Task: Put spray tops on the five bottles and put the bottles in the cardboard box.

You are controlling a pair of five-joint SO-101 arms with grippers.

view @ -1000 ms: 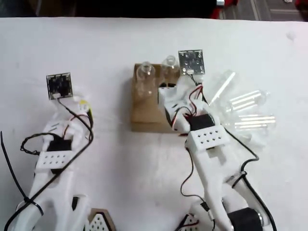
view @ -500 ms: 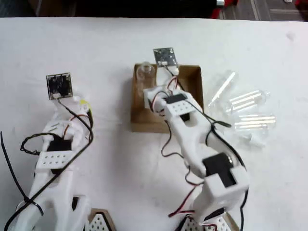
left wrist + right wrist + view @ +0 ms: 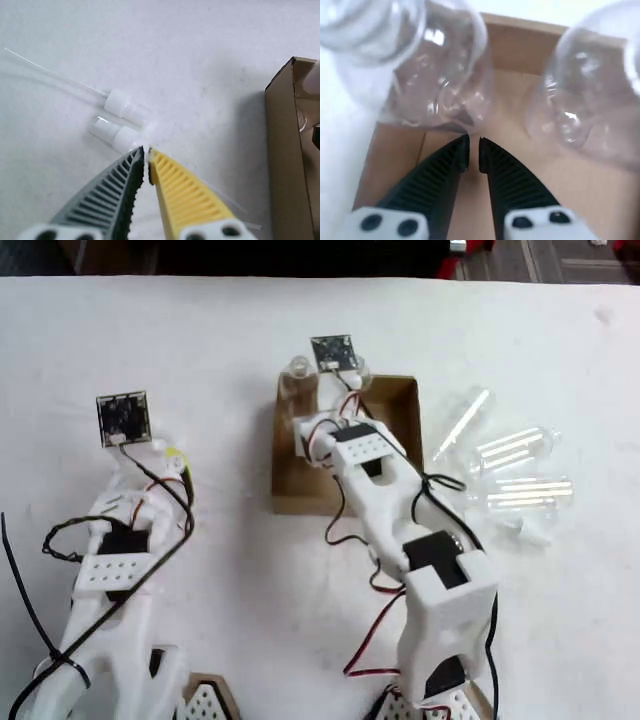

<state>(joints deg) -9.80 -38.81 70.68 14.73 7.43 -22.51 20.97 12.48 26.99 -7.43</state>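
Right arm: we see it swing in from the box's right edge | right claw (image 3: 472,150) now low in the cardboard box (image 3: 400,410) between two standing bottles (image 3: 435,75), jaws nearly closed, empty | left claw (image 3: 146,155) pinched shut, empty, beside the spray tops (image 3: 120,105) on the surface (image 3: 200,330) | loose bottles (image 3: 510,475) outside: we judge plenty left.

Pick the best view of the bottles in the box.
Right wrist view: a bottle and a second bottle sit close up in the cardboard box, ahead of the right gripper. High view: the arm covers most of the right one. Left wrist view: the box's corner, a clear sliver inside.
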